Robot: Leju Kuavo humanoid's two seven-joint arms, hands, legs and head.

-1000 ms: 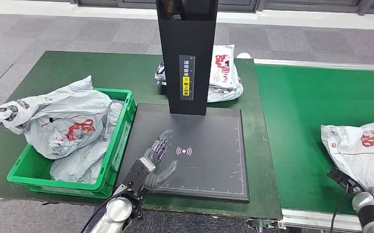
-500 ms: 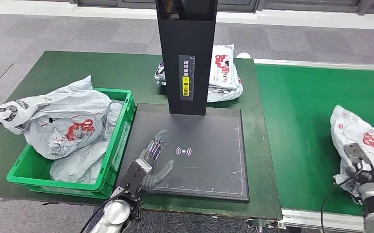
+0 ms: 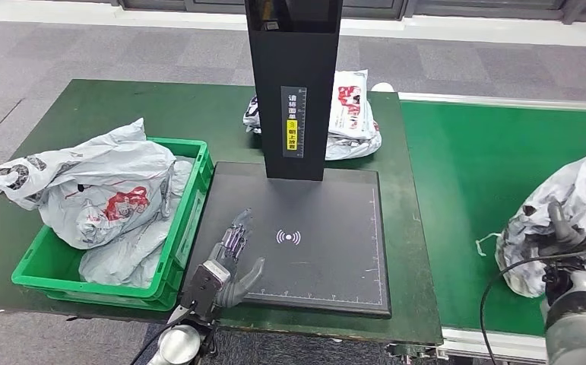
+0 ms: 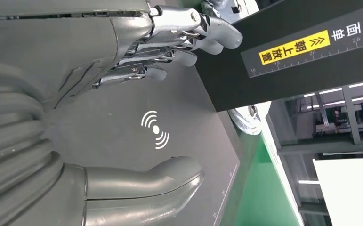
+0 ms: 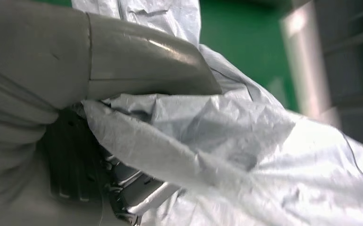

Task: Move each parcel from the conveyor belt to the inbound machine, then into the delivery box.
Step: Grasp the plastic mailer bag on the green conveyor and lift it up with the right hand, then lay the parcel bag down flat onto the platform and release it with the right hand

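The right hand [image 3: 567, 243] grips a crinkled grey plastic parcel [image 3: 555, 220] at the conveyor belt's [image 3: 464, 175] near right edge, thumb pinning a fold of film. It should carry high and level so the limp bag clears the belt edge. The left hand [image 3: 229, 262], fingers spread and holding nothing, hovers at the near left corner of the flat matte-black scanner plate [image 3: 327, 228]. The green delivery box [image 3: 175, 258] holds bagged parcels.
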